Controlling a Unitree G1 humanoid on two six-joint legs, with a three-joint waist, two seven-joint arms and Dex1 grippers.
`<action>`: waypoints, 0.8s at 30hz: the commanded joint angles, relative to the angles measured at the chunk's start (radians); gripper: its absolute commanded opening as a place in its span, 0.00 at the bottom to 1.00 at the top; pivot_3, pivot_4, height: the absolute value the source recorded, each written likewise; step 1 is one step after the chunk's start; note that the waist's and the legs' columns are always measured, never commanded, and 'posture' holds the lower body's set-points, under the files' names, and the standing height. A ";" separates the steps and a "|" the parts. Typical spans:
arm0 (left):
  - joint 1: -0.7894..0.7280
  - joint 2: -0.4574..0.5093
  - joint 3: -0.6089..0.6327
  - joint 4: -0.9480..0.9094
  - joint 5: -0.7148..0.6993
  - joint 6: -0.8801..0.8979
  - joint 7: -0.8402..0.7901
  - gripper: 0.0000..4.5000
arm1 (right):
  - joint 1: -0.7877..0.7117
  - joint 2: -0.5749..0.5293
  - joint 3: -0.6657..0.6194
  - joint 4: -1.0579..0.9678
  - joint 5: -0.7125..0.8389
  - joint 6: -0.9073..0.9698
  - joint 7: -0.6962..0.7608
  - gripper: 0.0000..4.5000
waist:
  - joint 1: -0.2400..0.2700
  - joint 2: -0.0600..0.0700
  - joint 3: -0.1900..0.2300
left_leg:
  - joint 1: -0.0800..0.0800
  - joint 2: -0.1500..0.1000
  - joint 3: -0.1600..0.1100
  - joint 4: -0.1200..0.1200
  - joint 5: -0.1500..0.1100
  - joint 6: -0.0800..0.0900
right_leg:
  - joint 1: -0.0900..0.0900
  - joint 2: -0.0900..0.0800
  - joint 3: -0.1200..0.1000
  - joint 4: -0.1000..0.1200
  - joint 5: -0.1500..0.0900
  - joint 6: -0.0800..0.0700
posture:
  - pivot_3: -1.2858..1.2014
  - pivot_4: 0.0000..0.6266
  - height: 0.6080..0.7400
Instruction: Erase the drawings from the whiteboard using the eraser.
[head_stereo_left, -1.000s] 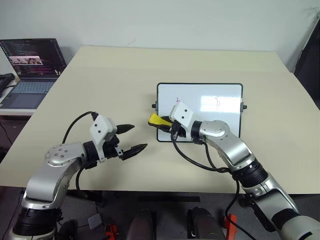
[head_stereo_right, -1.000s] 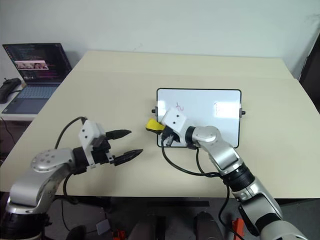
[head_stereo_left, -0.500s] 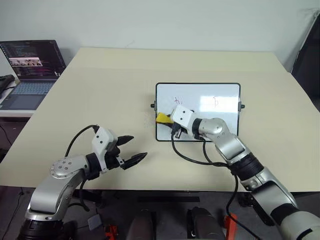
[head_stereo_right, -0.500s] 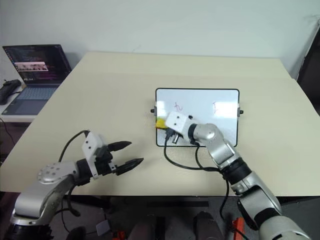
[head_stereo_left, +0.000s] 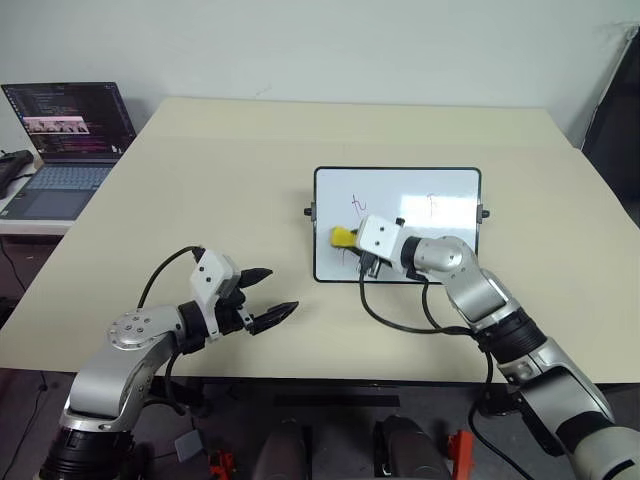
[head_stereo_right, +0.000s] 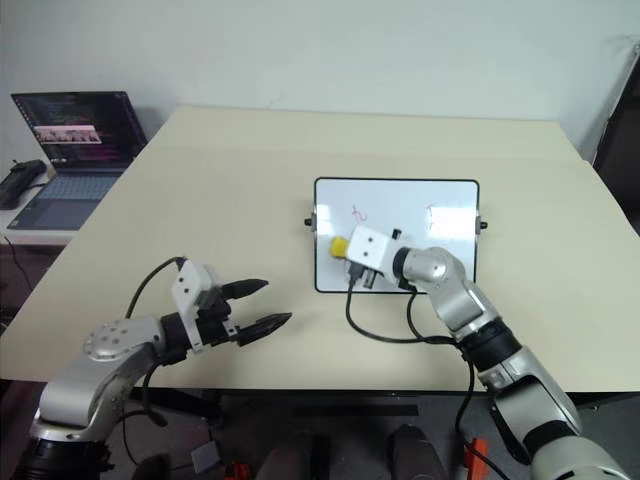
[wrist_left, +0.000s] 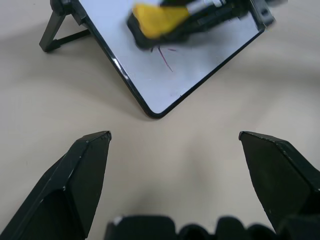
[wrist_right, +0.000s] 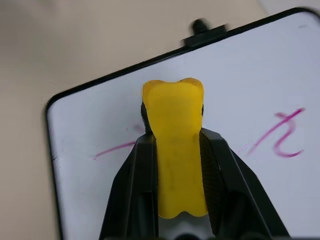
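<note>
- So the right gripper (wrist_right: 177, 150) has carried the eraser (head_stereo_left: 343, 237) further in over the whiteboard (head_stereo_left: 440, 190). A second ago the yellow bit hung out past the board's left frame; now it sits over the white surface near the lower left corner.
- Fingers are clenched on the eraser. In the right wrist view the two black fingers (wrist_right: 137, 175) pinch the yellow body from both sides, its far end poking out past the tips.
- The wrist looks rolled compared to a second ago, so the eraser now points more flat across the board.
- Where the drawings are: one thin red-purple stroke (wrist_right: 114, 150) lies right by the eraser's tip, partly hidden under it. A curly scribble (wrist_right: 282, 135) sits off to one side, and a third mark (head_stereo_left: 433, 205) is further toward the board's right end. All three look unerased, so I'd say the wiping is only just starting.
- The left wrist view shows the eraser's dark underside (wrist_left: 150, 40) right over that stroke, but I can't tell if it's actually pressing on the surface.
- The left gripper (head_stereo_left: 266, 296) has sunk a little toward the table (head_stereo_left: 220, 160), fingers spread wide apart, grasping nothing, well clear of the board.
- The laptop (head_stereo_left: 60, 140) off to the left is not involved.
</note>
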 joint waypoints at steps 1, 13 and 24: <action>-0.022 0.001 0.007 -0.005 0.000 -0.022 -0.009 1.00 | 0.069 -0.050 0.065 -0.012 -0.059 0.049 0.077 0.18 | 0.000 0.000 0.000 | 0.000 0.000 0.000 0.000 0.000 0.000 | 0.000 0.000 0.000 0.000 0.000 0.000 | 0.52 0.24 1.00; -0.068 -0.005 -0.015 0.029 0.010 -0.032 -0.026 1.00 | -0.027 0.001 -0.071 0.094 -0.069 0.015 -0.101 0.16 | 0.001 0.000 0.000 | 0.006 0.000 -0.001 0.004 0.002 0.002 | 0.006 0.001 0.001 0.000 -0.002 0.000 | 0.52 0.24 1.00; -0.140 -0.008 -0.027 0.043 0.010 -0.031 -0.041 1.00 | 0.058 -0.037 -0.031 0.011 -0.040 0.011 0.004 0.16 | 0.004 -0.001 0.000 | 0.005 0.000 -0.001 0.004 0.002 0.003 | 0.006 0.001 0.000 -0.001 -0.002 0.000 | 0.52 0.24 1.00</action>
